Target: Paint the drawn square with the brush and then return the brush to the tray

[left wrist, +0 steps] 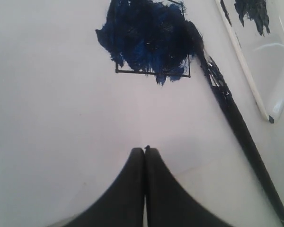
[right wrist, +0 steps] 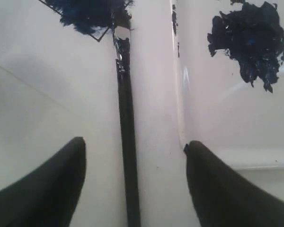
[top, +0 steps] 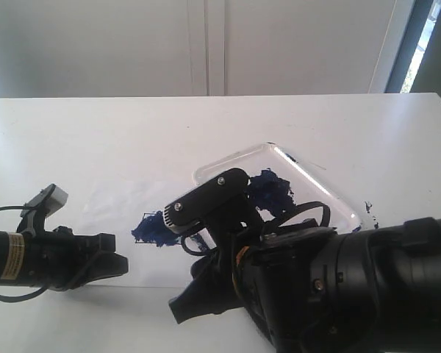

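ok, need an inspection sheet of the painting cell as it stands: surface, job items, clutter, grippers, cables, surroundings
surface: white table, matte, no damage seen.
drawn square: smeared dark blue, paint runs past the outline.
brush: lying flat beside the tray, outside it, tip at the square's corner.
tray: dark blue blotch in its middle, no brush in it.
clutter: blue paint specks on the table next to the tray.
grippers: left gripper shut, empty; right gripper open, fingers either side of the brush handle, clear of it.
cables: thin black cable at the left arm; black loops on the right arm.
surroundings: white wall, window strip.
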Available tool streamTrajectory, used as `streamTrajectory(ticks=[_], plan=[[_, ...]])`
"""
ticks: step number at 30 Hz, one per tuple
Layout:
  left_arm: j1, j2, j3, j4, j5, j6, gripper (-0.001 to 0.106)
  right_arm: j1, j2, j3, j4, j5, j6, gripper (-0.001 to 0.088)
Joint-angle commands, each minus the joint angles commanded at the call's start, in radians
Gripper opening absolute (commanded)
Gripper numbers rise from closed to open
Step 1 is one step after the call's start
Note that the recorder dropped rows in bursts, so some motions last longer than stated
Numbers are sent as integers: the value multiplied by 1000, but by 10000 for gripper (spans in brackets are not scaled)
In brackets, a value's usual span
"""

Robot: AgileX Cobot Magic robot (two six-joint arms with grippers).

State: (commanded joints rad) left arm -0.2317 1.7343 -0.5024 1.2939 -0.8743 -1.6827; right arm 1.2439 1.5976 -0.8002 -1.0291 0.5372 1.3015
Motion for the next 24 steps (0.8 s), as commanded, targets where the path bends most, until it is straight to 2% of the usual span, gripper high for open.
streamTrajectory(ticks=[5, 11, 15, 21, 24], plan=[[0, 0, 0, 16, 4, 0, 0, 0, 95, 0, 15, -2, 0, 565], [0, 0, 0, 35, 8, 0, 0, 0, 152, 0, 4, 5, 3, 563], [0, 0, 0, 37, 10, 0, 0, 0, 178, 0, 4, 57, 3, 563], [0, 0, 0, 45, 14, 0, 0, -11, 216, 0, 11, 57, 30, 484], [0, 0, 0, 50, 14, 0, 0, -18, 245, 2, 10, 57, 42, 477]])
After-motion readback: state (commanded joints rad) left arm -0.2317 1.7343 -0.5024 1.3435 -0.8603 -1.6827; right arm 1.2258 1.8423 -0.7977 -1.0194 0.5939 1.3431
